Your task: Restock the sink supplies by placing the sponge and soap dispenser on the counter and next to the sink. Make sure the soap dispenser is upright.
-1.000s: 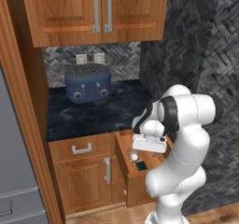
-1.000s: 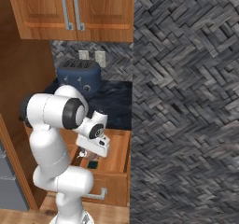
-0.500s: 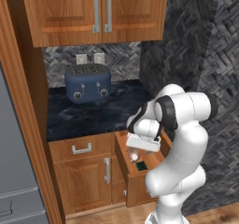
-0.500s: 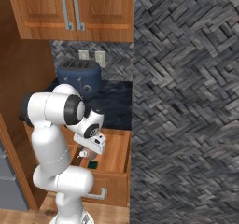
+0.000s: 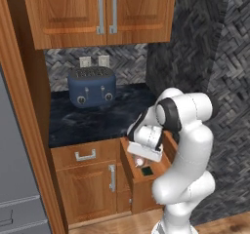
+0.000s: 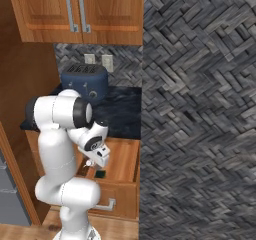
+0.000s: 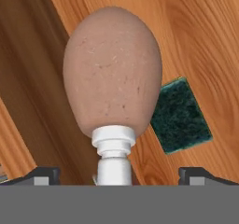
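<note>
The soap dispenser point(image 7: 112, 94) lies in the open drawer point(image 5: 131, 156), between the spread gripper point(image 7: 114, 175) tips, sponge point(image 7: 180, 115) just right. It looks rigid, smooth, probably slippery; grip the rounded body.

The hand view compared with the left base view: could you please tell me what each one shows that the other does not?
Hand view alone: the soap dispenser close up, a brown rounded bottle with a white pump pointing toward the camera, between the open gripper tips. Left base view alone: the blue toaster on the counter, the upper cabinets and the arm. Both: the open wooden drawer with the sponge lying flat inside.
</note>
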### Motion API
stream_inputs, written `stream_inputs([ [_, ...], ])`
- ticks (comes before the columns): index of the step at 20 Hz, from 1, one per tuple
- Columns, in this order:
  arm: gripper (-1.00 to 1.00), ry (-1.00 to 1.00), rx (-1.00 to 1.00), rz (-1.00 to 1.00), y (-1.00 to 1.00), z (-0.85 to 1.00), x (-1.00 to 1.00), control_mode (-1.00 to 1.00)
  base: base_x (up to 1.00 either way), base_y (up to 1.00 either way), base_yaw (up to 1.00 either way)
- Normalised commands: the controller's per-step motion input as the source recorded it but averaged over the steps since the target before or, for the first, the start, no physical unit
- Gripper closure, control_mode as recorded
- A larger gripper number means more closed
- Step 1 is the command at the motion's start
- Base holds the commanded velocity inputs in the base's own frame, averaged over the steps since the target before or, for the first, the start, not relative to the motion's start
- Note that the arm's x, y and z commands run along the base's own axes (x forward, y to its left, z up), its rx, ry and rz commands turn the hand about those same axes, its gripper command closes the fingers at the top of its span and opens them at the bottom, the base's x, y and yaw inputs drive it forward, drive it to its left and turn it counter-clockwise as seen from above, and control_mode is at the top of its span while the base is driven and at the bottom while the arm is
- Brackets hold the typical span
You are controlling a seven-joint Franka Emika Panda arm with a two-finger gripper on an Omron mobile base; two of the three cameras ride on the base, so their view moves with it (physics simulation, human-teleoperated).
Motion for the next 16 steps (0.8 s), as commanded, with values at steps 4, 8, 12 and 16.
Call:
stream_inputs([
  [4,-1.00,0.00,0.03,-0.10,0.00,-0.23,0.19,-1.00,0.00,0.00,0.00],
  [8,-1.00,0.00,0.05,-0.09,0.00,-0.13,0.02,-1.00,0.00,0.00,0.00],
  [12,-1.00,0.00,0.07,-0.10,0.05,0.00,-0.03,-1.00,0.00,0.00,0.00],
  [16,-1.00,-0.09,0.09,-0.07,-0.04,0.00,0.04,-1.00,0.00,0.00,0.00],
])
